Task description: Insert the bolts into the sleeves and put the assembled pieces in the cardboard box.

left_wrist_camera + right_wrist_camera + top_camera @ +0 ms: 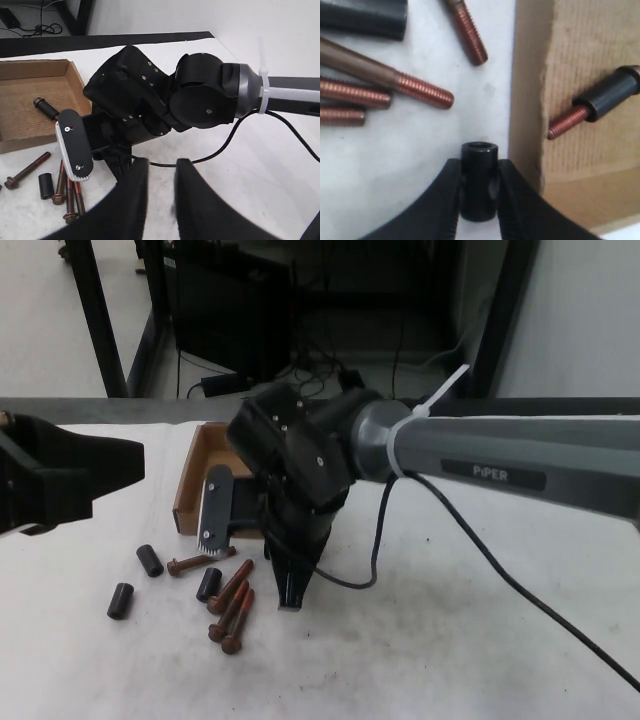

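On the bench (pixel 450 640), a cardboard box (pixel 188 485) sits toward the back with one sleeved bolt (pixel 46 108) lying inside, loose bolts (pixel 231 586) and sleeves (pixel 150 560) lie just before it, and one sleeve (pixel 479 150) sits between the right gripper's (pixel 479 175) fingers beside the box wall.

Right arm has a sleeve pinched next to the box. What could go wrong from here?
1. The right jaws pinch the sleeve with its open end past their tips; it may twist or slip when a bolt is pushed in.
2. Loose bolts and the cardboard box wall lie close by; a sideways move could knock them.
3. The right arm's cable loops over the bench and might snag.
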